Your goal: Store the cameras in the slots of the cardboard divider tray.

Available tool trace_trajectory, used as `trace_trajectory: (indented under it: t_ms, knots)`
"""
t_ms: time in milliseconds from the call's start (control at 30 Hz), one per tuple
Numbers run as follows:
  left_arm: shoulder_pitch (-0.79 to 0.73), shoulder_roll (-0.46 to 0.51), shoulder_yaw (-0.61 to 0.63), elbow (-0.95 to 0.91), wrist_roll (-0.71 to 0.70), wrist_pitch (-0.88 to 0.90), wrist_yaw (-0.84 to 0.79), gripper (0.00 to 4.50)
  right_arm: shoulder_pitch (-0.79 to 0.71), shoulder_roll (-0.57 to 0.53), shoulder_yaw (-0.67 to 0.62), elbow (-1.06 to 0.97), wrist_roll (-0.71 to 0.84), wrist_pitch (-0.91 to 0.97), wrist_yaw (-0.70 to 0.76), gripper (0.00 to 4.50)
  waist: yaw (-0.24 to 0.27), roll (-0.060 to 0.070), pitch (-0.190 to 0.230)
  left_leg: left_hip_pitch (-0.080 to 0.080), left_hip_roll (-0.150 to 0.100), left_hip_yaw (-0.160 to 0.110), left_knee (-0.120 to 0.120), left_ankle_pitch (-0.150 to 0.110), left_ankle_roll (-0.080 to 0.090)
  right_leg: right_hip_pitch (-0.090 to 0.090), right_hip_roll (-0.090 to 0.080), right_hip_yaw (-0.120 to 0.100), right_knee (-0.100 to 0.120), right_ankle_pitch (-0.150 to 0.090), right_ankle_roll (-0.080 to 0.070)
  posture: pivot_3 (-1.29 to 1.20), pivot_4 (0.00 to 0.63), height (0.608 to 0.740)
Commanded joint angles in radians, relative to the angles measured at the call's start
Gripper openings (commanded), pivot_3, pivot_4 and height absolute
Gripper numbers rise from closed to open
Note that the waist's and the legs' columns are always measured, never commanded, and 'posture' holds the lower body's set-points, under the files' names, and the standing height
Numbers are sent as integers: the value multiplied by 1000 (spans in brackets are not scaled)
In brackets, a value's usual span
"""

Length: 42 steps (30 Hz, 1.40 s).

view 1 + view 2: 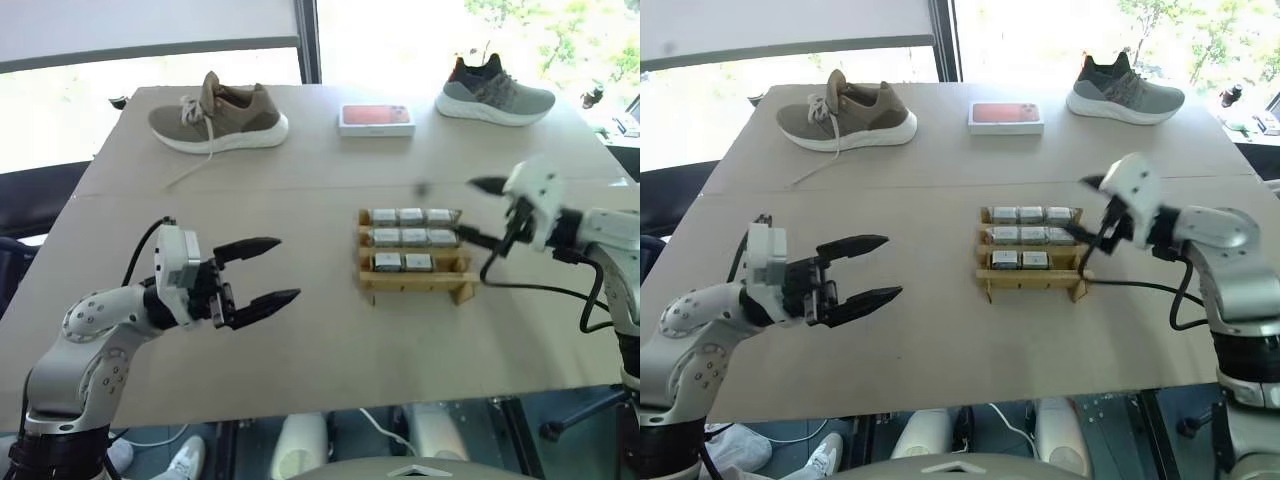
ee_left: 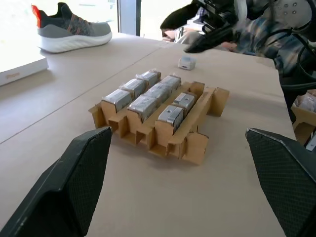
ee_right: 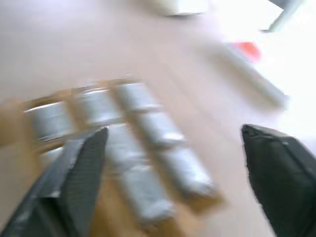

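Note:
The cardboard divider tray (image 1: pixel 420 284) sits right of the table's middle. Several silver-grey cameras (image 1: pixel 412 237) fill its slots, and the near right slot stands empty. In the left wrist view one loose camera (image 2: pixel 186 62) shows just past the tray's far side, below my right gripper; I cannot tell if it rests on the table. My right gripper (image 1: pixel 482 212) hovers open by the tray's right edge, holding nothing. Well left of the tray, my left gripper (image 1: pixel 285 268) hangs open and empty above the table, pointing at the tray.
A tan shoe (image 1: pixel 218 118) lies at the back left and a grey shoe (image 1: pixel 495 95) at the back right. Between them sits a flat white box with a red top (image 1: pixel 376 118). A black cable (image 1: pixel 540 290) trails from my right wrist.

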<state>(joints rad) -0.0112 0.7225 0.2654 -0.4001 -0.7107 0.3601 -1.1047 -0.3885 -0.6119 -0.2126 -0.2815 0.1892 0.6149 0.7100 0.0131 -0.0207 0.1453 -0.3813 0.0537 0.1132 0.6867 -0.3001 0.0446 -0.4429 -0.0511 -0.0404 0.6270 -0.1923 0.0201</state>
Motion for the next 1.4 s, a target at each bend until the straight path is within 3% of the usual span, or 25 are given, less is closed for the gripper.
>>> trace_trajectory:
  t_ms: [33, 133, 267, 600, 700, 767, 833, 1000, 1067, 1200, 1300, 1400]
  knots:
    - [-40, -3, -20, 13, -8, -7, -9, 4500, 17, 12, -96, 68, -111, 101, -261, 4444, 0, 0, 0, 0, -1, 1, 0, 0, 0, 0, -1, 0, 0, 0, 0, 0, 150, 740]
    - [-80, -4, -43, 40, -2, -10, -22, 4500, -25, 37, -122, 212, -125, 129, -367, 4444, -4, 0, 0, 1, -1, 3, 0, 0, 0, 0, 0, 1, 0, -2, -3, 0, 150, 740]
    - [-106, 2, -48, 56, -2, -7, -28, 4500, -70, 40, -135, 380, -101, 102, -399, 4444, -24, 1, 0, 1, -1, 3, -1, 0, 0, 0, 2, 2, 0, 0, 0, 0, 150, 740]
    - [-73, 14, -17, 24, -8, -6, -20, 4500, -155, 18, -129, 646, -38, 73, -357, 4444, -28, 1, 0, 1, 0, 4, -2, 0, 0, -1, 2, 4, -1, 0, 0, 0, 150, 740]
    - [-67, 17, -20, 17, 4, -15, -17, 4500, -169, 19, -122, 692, -34, 41, -353, 3640, -28, 1, 0, 1, 0, 3, -2, 0, 0, -1, 2, 5, 0, 0, 0, 0, 150, 740]
    - [-71, 17, -23, 14, 2, -12, -12, 4500, -170, 12, -105, 711, -48, 6, -350, 2506, -28, 1, 0, 1, 0, 3, -2, 0, 0, -1, 2, 5, 0, 0, 0, 0, 150, 740]
    - [-82, 17, -28, 10, 2, -5, -3, 4500, -168, 10, -100, 719, -48, -11, -348, 1924, -28, 1, 0, 1, 0, 3, -2, 0, 0, -1, 2, 5, 0, 0, 0, 0, 150, 740]
    - [-133, 5, -42, -37, -61, 155, 156, 4500, -94, -10, -79, 589, -48, -68, -313, 1887, -24, 1, 0, 1, 0, 2, -2, 0, 0, -1, 1, 5, -1, 0, 0, 0, 150, 740]
    - [-195, 22, -54, -70, -128, 321, 278, 4500, -12, -53, -18, 423, -101, -207, -260, 1887, -22, 2, 1, 1, 0, 0, -2, 0, 0, -1, 1, 6, -1, 0, 1, 0, 150, 740]
    - [-381, 46, -56, 5, -440, 696, 456, 4500, 109, -121, 100, 46, -123, -333, -126, 1887, -30, 3, 2, 1, 0, -3, -2, 0, 0, -1, 1, 6, 0, 0, 2, 0, 150, 740]
    - [-520, -22, -86, 117, -564, 836, 590, 4500, 52, -70, 249, -177, -116, -308, -96, 1887, -37, 3, 2, 3, 1, -2, -2, 0, 0, 0, 3, 6, 2, 0, 2, 0, 150, 740]
    - [-613, -115, -95, 203, -635, 883, 704, 4500, -38, -4, 384, -235, -150, -313, -70, 1887, -37, 2, 2, 4, 1, -3, -2, 3, -4, 0, 4, 5, 3, -1, 3, 0, 150, 740]
